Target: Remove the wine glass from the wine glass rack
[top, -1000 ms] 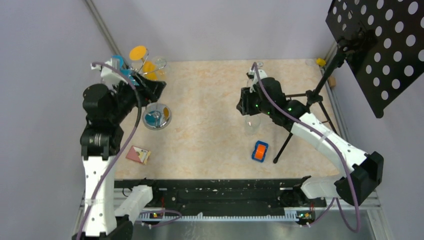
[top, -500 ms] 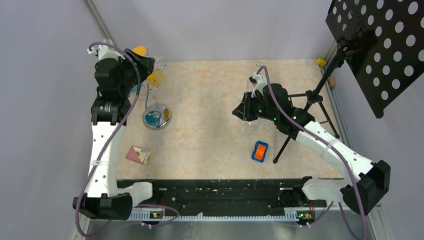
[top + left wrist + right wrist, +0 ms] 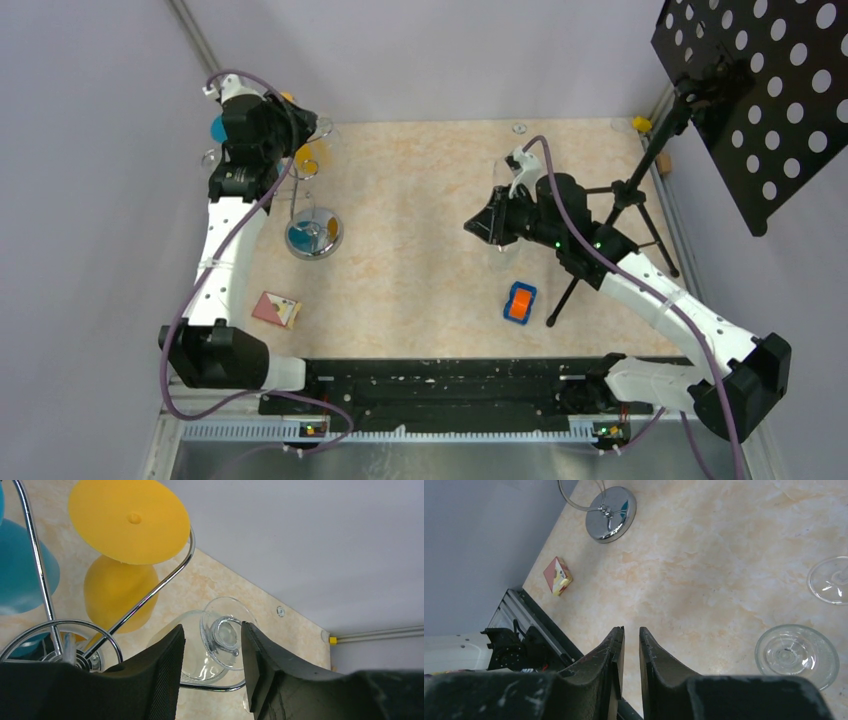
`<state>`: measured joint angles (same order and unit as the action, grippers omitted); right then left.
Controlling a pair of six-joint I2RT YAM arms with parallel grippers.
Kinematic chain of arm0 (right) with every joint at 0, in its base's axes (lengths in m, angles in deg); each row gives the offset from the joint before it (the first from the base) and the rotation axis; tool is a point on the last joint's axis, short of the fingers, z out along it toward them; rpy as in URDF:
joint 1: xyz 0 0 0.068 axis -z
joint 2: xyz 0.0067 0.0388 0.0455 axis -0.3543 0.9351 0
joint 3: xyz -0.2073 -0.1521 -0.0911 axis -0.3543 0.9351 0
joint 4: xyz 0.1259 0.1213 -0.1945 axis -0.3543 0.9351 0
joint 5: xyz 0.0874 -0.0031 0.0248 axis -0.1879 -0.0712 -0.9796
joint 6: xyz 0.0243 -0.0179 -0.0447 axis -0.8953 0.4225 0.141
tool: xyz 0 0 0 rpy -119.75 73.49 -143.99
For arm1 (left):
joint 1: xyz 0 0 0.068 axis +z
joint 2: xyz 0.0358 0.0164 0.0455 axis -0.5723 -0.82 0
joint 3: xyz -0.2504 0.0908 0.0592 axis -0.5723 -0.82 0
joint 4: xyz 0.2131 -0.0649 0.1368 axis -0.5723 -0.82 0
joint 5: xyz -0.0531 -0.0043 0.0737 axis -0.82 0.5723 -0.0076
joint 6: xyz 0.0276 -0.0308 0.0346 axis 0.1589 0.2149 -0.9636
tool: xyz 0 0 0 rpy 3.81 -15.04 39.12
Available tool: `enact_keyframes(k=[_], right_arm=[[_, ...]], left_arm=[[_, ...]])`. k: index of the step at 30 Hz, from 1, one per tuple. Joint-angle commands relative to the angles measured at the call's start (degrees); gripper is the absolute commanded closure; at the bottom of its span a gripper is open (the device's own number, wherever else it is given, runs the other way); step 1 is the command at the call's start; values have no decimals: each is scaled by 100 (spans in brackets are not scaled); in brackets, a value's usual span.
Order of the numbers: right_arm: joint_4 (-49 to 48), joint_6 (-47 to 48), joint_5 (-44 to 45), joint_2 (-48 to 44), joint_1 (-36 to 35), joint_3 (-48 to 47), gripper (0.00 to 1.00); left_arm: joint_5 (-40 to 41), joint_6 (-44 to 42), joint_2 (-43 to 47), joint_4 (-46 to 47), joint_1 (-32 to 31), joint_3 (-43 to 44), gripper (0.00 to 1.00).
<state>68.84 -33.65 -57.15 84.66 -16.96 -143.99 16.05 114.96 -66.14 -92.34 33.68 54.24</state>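
Black textured fingers of the left gripper [image 3: 212, 635] were seen nearest in the left wrist view. They were held about half apart, with nothing clamped between them.

Trouble was judged likeliest at the closing. If the jaws were shut off-centre on the thin stem, the glass could be cracked or dropped. If it were pulled sideways rather than slid along the wire toward the open end of its arm, the foot could be caught and the whole rack tipped. The neighbouring glasses could also be knocked by the wrist.

Just beyond the fingertips, framed between them, the clear inverted wine glass [image 3: 220, 640] was hung by its round foot from a curled arm of the silver wire wine glass rack [image 3: 150, 596]. The foot was lined up with the gap, nearer the right-hand finger, though contact could not be made out.

Farther along the rack to the left, a yellow plastic wine glass [image 3: 131, 522] and a teal one [image 3: 22, 575] were hung upside down. Across the beige marbled table [image 3: 420, 180], the right gripper [image 3: 631, 635] was held above the surface, well apart from the rack. Its jaws were parted by only a narrow slit and nothing was held.
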Motion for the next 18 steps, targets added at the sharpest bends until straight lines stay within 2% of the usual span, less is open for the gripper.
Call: enact_keyframes(k=[1,4,8,18], right_arm=[[-332,-73,-64,-179,27,66,81],[-389,-74,-143,-156,27,101,86],[-383,-60,-95,-154,27,99,88],[-450,-131,-96,-222,27,183,89]], left_arm=[[152,-61,56,353,-7,154,51],[64,34,70,595,8,14,55],[-183,252,-41,703,63,11,62],[-344,280,-80,637,85,-132,58]])
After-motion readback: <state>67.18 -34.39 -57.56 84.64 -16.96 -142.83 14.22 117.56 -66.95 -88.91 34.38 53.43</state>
